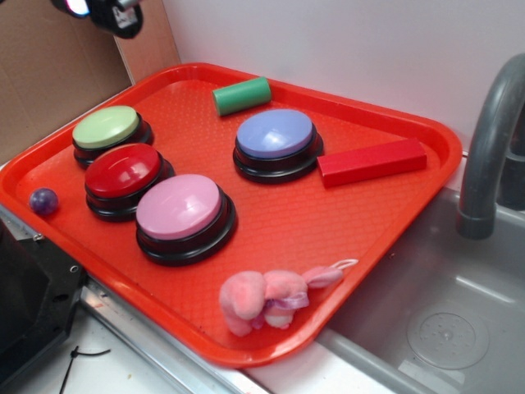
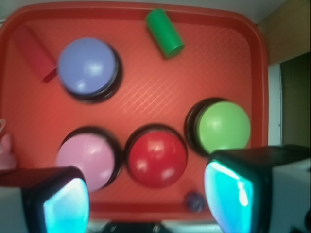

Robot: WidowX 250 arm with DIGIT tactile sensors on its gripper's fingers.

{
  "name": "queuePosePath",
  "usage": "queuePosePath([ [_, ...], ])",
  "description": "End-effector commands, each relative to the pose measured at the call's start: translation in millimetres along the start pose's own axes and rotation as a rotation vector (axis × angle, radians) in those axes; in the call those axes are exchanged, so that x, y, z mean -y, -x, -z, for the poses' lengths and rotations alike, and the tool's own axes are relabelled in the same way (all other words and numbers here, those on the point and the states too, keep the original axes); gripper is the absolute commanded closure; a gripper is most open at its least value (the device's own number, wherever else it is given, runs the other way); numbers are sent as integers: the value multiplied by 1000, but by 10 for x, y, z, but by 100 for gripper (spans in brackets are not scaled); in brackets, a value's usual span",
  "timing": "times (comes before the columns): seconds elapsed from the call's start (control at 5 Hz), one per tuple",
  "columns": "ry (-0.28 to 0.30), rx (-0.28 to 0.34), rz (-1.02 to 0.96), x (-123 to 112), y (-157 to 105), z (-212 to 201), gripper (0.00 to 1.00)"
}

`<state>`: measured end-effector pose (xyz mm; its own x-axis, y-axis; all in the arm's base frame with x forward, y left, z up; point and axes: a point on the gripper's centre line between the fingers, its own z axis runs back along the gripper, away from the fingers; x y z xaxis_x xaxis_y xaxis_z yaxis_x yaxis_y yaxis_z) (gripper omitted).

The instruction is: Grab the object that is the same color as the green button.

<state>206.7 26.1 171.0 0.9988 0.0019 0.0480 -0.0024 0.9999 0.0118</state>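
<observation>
Green cylinder [image 2: 165, 32] (lying flat), far beyond fingers [image 2: 65, 206]

A bright red tray [image 1: 426, 135] with a fine diamond-textured pattern is seen. A solid green cylinder [image 1: 242, 96] is shown by the tray's far edge, and a long red block [image 1: 372, 162] by its right edge. Four domed buttons are set on black bases: a pale green button [image 1: 107, 127] near the left corner, a glossy red button [image 1: 123, 171], a pink button [image 1: 179, 207] and a lavender-blue button [image 1: 276, 135]. A dark purple ball [image 1: 44, 201] is seen at the left edge, and a pink plush toy [image 1: 267, 297] at the near edge. The gripper [image 2: 146, 201] fingers [image 2: 228, 194] are tinted glowing cyan within black housings.
</observation>
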Motion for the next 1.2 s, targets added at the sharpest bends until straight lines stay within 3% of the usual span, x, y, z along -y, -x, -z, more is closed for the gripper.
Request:
queuePosePath([
  [0.0, -52, 108, 43, -403, -658, 342, 0],
  [0.2, -19, 111, 146, -500, -881, 571, 0],
  [0.4, -35, 139, 193, -555, -1074, 815, 0],
  [0.8, -22, 158, 276, -488, -1246, 1145, 0],
  [1.0, -9, 125, 290, -464, -1252, 1261, 0],
])
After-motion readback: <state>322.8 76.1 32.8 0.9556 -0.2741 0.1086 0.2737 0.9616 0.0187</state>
